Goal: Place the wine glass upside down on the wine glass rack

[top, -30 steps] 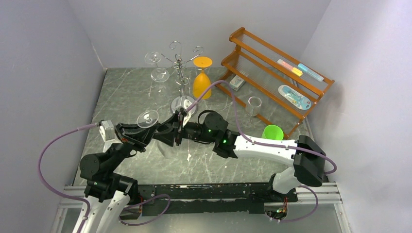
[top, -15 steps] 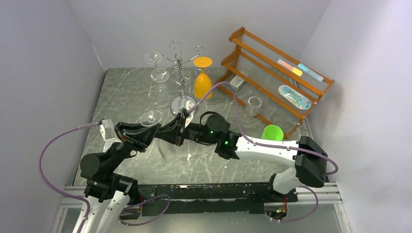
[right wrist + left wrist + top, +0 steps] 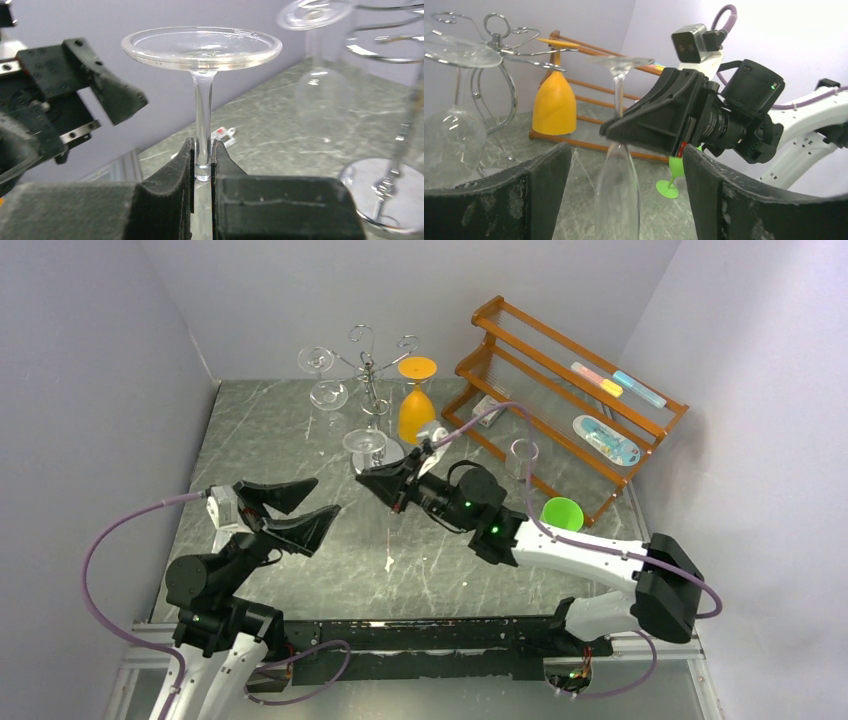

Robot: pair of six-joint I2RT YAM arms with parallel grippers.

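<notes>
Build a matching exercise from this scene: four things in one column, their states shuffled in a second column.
Things
1. left gripper
2. right gripper
3. orange glass
4. green cup

States
A. upright on the table
B. open, holding nothing
C. upside down at the wine glass rack
D. shut on the stem of the clear wine glass

Pairs: 1-B, 2-D, 3-C, 4-A

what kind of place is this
Likely a robot test cell, not a home: plain walls box in the table, left arm and right arm bolted at its edge, staged props like the rack and shelf.
</notes>
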